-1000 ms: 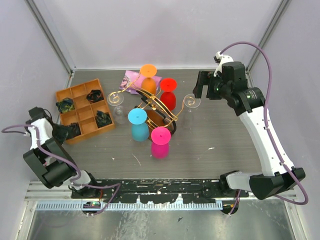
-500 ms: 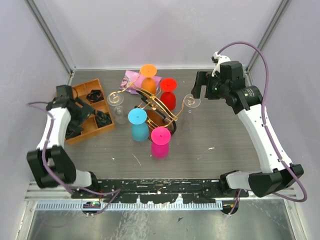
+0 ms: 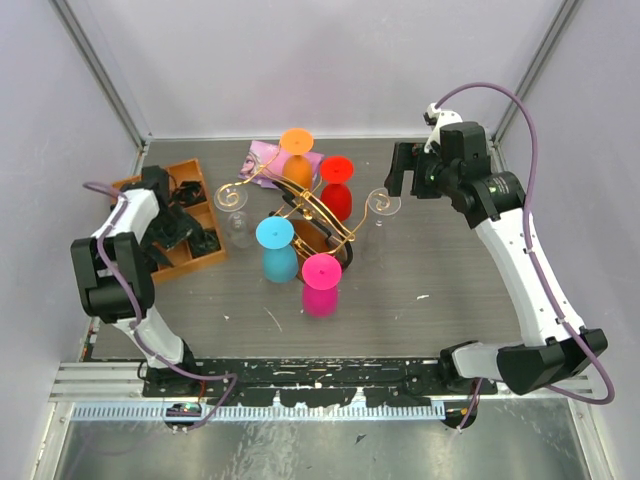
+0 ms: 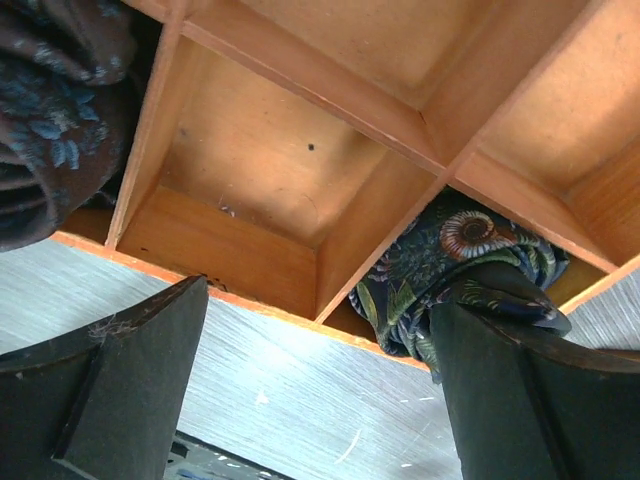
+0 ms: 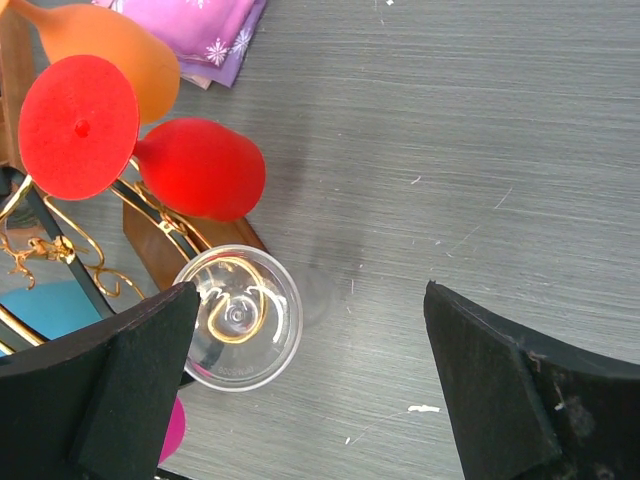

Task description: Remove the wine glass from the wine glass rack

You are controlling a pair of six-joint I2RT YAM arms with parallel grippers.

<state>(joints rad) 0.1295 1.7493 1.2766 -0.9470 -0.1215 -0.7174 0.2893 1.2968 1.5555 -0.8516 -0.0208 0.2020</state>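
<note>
The gold wire wine glass rack (image 3: pixel 300 205) stands mid-table on a brown wooden base. Orange (image 3: pixel 296 150), red (image 3: pixel 336 182), blue (image 3: pixel 275 245) and pink (image 3: pixel 322 282) glasses hang on it upside down, plus a clear wine glass (image 3: pixel 382 204) on the right scroll and another clear one (image 3: pixel 235 212) on the left. My right gripper (image 3: pixel 398 178) is open and empty, just right of and above the right clear glass. In the right wrist view the clear foot (image 5: pixel 237 318) with the gold scroll over it lies beside my left finger (image 5: pixel 95 400). My left gripper (image 3: pixel 172 222) is open over the orange tray.
The orange compartment tray (image 3: pixel 135 190) at the left holds dark patterned cloths (image 4: pixel 450 260); its near wall (image 4: pixel 230 265) is between my left fingers. A purple cloth (image 3: pixel 262 155) lies behind the rack. The red glass (image 5: pixel 200 168) hangs close to the clear one.
My left arm has swung from the near left edge up and right over the orange tray. My right arm has hardly moved. The glasses hang as before.
</note>
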